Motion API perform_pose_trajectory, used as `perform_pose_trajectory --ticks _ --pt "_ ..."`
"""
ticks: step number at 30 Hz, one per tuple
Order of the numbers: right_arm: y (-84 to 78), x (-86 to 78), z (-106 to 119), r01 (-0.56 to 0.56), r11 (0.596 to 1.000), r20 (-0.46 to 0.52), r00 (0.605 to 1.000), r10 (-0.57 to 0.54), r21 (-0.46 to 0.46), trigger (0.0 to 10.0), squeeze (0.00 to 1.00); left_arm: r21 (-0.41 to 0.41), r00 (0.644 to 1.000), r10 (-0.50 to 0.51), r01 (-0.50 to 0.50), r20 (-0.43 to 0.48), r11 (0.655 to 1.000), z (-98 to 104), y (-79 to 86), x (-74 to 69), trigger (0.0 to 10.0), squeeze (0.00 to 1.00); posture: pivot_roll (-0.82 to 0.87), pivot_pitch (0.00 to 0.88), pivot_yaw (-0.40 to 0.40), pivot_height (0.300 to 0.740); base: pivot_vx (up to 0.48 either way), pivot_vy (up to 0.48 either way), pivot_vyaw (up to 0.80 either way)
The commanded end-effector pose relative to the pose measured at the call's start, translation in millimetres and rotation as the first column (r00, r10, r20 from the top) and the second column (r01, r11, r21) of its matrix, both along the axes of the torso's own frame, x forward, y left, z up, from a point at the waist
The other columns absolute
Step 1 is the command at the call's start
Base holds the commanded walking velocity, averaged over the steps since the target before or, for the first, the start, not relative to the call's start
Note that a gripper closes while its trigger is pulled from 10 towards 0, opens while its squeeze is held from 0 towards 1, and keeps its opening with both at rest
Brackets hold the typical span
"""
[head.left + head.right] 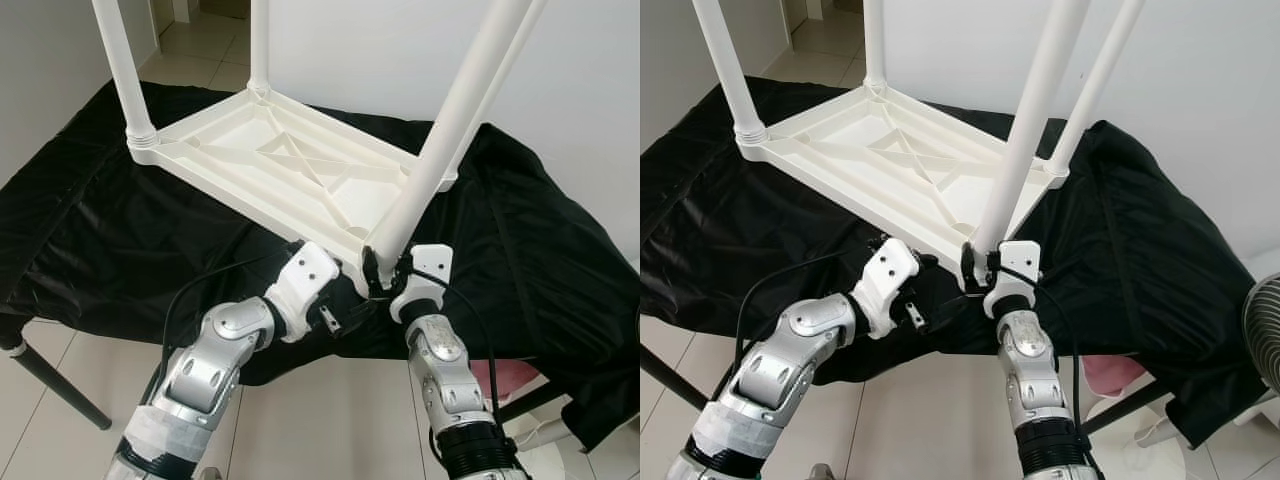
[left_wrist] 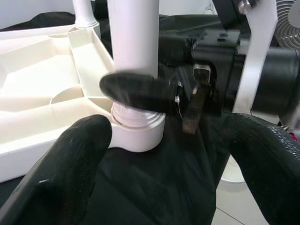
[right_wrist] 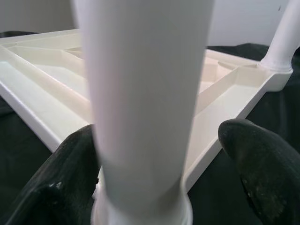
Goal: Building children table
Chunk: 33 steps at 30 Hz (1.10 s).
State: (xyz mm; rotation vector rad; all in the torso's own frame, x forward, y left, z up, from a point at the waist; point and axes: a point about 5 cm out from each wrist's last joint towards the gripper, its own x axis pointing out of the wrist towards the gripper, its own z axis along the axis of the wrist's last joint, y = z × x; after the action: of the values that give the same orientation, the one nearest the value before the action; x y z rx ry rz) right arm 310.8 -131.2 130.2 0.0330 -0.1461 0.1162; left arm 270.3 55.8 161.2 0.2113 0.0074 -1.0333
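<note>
Four legs stand on the upturned table (image 1: pixel 290 165); the right end effector (image 1: pixel 385 272) is open around the nearest leg (image 1: pixel 450 120) to seat it, left end effector (image 1: pixel 335 318) released beside it.

The upturned white table (image 1: pixel 290 165) and the leg (image 1: pixel 455 115) just above the right pincer (image 1: pixel 388 268) look like smooth, faintly glossy plastic, the black cloth (image 1: pixel 520 230) beneath both pincers is creased with a slight sheen, and the pincer fingers (image 2: pixel 70 159) look matt, finely textured rubber.
</note>
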Motion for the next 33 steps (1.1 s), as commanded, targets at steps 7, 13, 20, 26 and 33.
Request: perform_pose_trajectory --ticks 7,13,20,26,33 --pt "-14.4 -1.6 -4 -0.046 0.999 -0.015 0.999 0.046 -0.010 10.0 0.00 0.000 0.996 0.086 -0.086 0.007 0.996 -2 12.5 -3.4 10.0 0.00 0.05 0.054 -0.125 0.740 0.000 0.000 0.00" --pt "-16.3 0.0 -7 -0.155 0.987 -0.031 0.988 0.154 -0.032 10.0 0.00 0.017 0.996 0.093 -0.093 0.002 0.995 -1 15.5 -3.8 10.0 0.00 0.06 0.048 -0.104 0.740 0.000 0.000 0.00" --pt "-24.3 13.8 -1 -0.318 0.945 -0.040 0.948 0.316 -0.076 10.0 0.00 0.048 0.997 0.070 -0.071 0.023 0.996 -1 15.0 -3.3 10.0 0.00 0.07 0.037 -0.095 0.740 0.000 0.000 0.00" --pt "-20.0 20.0 1 -0.458 0.882 -0.058 0.889 0.455 -0.109 10.0 0.00 0.062 0.998 0.057 -0.059 0.029 0.996 -1 14.3 -4.8 10.0 0.00 0.08 0.042 -0.091 0.740 0.000 0.000 0.00" --pt "-11.1 26.7 -6 -0.518 0.848 -0.095 0.855 0.510 -0.111 9.6 0.00 0.075 0.998 0.048 -0.050 0.031 0.996 -2 13.2 -6.9 10.0 0.00 0.08 0.047 -0.081 0.740 0.000 0.000 0.00"
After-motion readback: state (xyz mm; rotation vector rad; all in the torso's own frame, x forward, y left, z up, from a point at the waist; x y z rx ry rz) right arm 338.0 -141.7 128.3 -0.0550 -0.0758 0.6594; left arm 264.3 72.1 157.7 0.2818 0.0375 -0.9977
